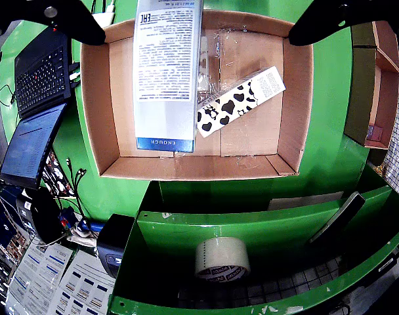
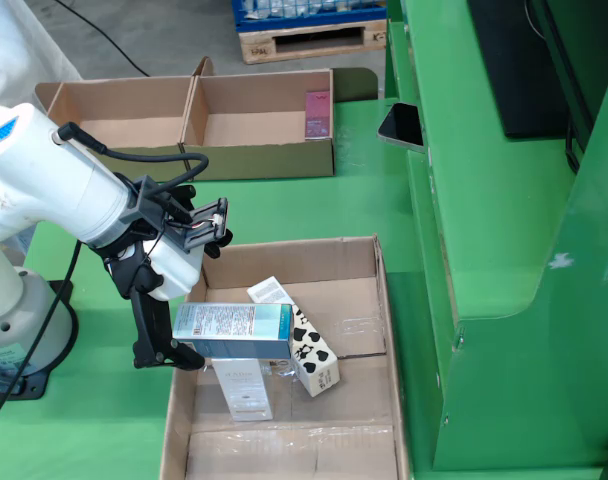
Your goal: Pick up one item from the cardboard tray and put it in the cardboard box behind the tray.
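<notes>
Gripper empty, jaws spread wide, above cardboard tray (image 2: 379, 300).

A green table (image 2: 314, 215) fills most of the fixed view, with a raised green shelf (image 2: 504, 250) at three o'clock. At twelve o'clock lies grey concrete floor (image 2: 154, 35) and a wooden pallet (image 2: 309, 40) bearing a blue crate. In the gripper-mounted view, an open laptop (image 1: 32, 105) sits at nine o'clock, printed sheets (image 1: 62, 285) at seven, and a tape roll (image 1: 222, 258) at six.
</notes>
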Robot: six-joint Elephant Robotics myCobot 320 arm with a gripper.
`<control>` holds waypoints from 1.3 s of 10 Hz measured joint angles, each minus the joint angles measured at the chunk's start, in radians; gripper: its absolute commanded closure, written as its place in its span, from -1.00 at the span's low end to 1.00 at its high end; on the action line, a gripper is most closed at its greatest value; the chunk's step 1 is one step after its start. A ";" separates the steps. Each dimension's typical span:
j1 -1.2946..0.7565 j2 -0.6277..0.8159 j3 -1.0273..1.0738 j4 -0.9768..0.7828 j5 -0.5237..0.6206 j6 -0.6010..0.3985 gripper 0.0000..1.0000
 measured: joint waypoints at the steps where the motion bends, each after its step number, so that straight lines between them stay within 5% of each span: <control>1: 0.000 0.000 0.000 0.000 0.000 0.000 -1.00; 13: -0.028 -0.107 0.046 0.025 0.023 0.003 -1.00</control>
